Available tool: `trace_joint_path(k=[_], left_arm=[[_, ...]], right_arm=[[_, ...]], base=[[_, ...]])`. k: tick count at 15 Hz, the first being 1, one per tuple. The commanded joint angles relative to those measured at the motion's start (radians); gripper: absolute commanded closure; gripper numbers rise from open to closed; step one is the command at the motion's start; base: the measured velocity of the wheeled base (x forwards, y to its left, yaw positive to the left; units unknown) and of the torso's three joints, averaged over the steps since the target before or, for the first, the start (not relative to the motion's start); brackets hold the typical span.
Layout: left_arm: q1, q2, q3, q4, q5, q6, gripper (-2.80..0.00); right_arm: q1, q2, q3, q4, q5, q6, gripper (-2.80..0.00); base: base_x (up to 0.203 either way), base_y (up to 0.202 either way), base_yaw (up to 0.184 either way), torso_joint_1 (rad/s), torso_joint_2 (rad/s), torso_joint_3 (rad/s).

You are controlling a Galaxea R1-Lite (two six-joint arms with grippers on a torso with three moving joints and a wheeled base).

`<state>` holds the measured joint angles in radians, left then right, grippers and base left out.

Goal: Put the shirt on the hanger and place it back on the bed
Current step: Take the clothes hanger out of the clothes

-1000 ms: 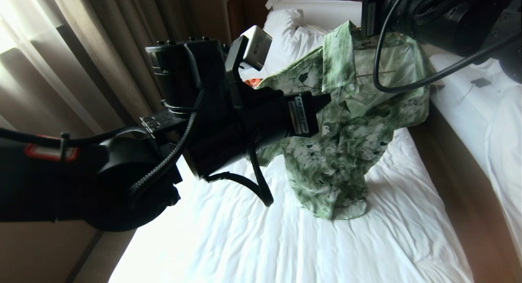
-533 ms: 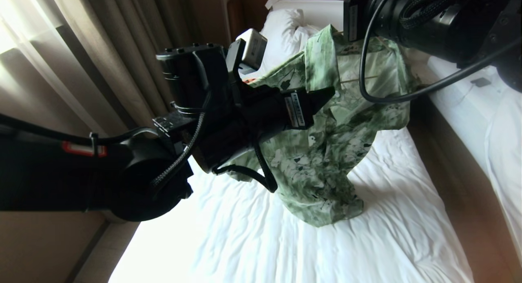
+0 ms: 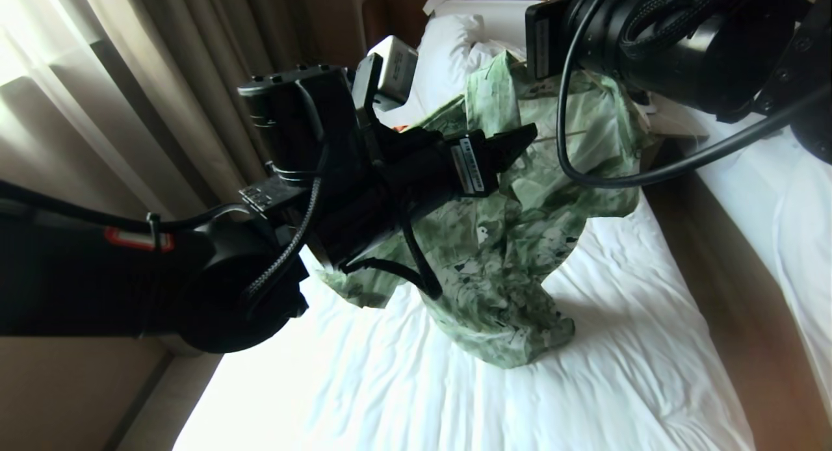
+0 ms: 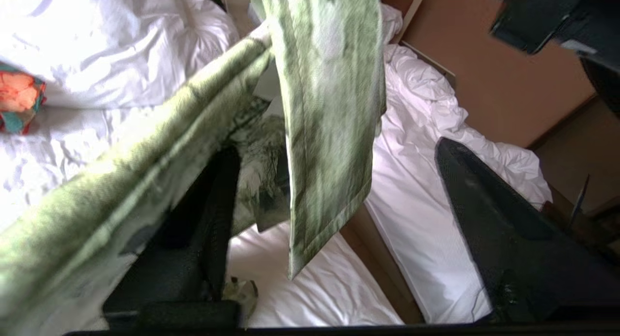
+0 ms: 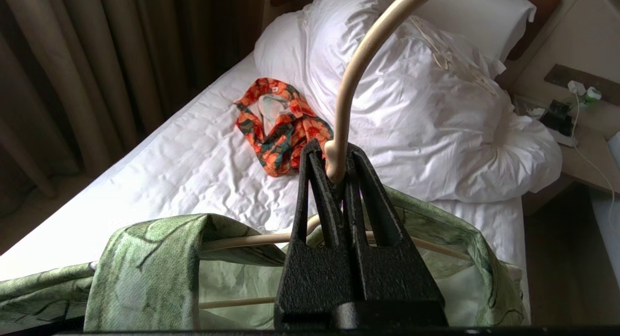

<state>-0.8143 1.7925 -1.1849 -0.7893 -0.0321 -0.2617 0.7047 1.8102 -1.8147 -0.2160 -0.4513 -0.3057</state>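
Note:
The green leaf-print shirt [image 3: 513, 269] hangs on the cream hanger [image 5: 348, 79] above the bed [image 3: 455, 399], its lower hem bunched on the white sheet. My right gripper [image 5: 334, 164] is shut on the base of the hanger's hook, and the hanger's arms [image 5: 242, 240] run inside the shirt's shoulders [image 5: 145, 263]. In the head view that gripper is hidden behind its own wrist, high over the pillow end. My left gripper [image 3: 513, 145] is level with the shirt's chest, jaws wide open. A shirt flap [image 4: 329, 108] dangles loose between its fingers [image 4: 484, 205], and cloth is draped over the other finger.
An orange, black and teal garment [image 5: 281, 128] lies on the sheet beside the bunched duvet [image 5: 436, 123]. A second white bed [image 3: 780, 197] stands to the right across a narrow wooden gap [image 3: 715, 275]. Curtains [image 3: 162, 80] hang on the left. A nightstand [image 5: 571, 113] holds chargers.
The left gripper's jaws have opened wider around the shirt flap. The right arm has carried the hanger and shirt leftward, and the shirt now sags lower and more bunched.

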Motion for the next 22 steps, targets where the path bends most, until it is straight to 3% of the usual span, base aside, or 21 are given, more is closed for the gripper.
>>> trace_joint_path(k=[1, 8, 16, 20, 22], left_arm=[[0.001, 0.004, 0.001, -0.012, 0.0, -0.002, 0.0], [0.03, 0.005, -0.001, -0.013, 0.001, 0.001, 0.0], [0.231, 0.008, -0.09, -0.01, -0.016, -0.001, 0.0], [0.328, 0.021, -0.08, -0.011, -0.149, 0.001, 0.0], [0.354, 0.027, -0.075, -0.012, -0.162, 0.004, 0.0]], right_arm=[[0.002, 0.0, 0.004, -0.002, -0.003, -0.002, 0.0], [-0.008, 0.001, 0.006, -0.002, -0.008, -0.003, 0.0], [-0.236, 0.006, -0.003, -0.003, -0.005, -0.004, 0.0], [-0.312, 0.012, -0.014, -0.005, 0.011, -0.002, 0.0], [-0.32, 0.021, -0.018, -0.005, 0.011, -0.001, 0.0]], base=[[0.0, 0.0, 0.0, 0.0, 0.0, 0.0], [0.0, 0.0, 0.0, 0.0, 0.0, 0.0], [0.0, 0.0, 0.0, 0.0, 0.0, 0.0], [0.0, 0.0, 0.0, 0.0, 0.0, 0.0], [0.0, 0.0, 0.0, 0.0, 0.0, 0.0]])
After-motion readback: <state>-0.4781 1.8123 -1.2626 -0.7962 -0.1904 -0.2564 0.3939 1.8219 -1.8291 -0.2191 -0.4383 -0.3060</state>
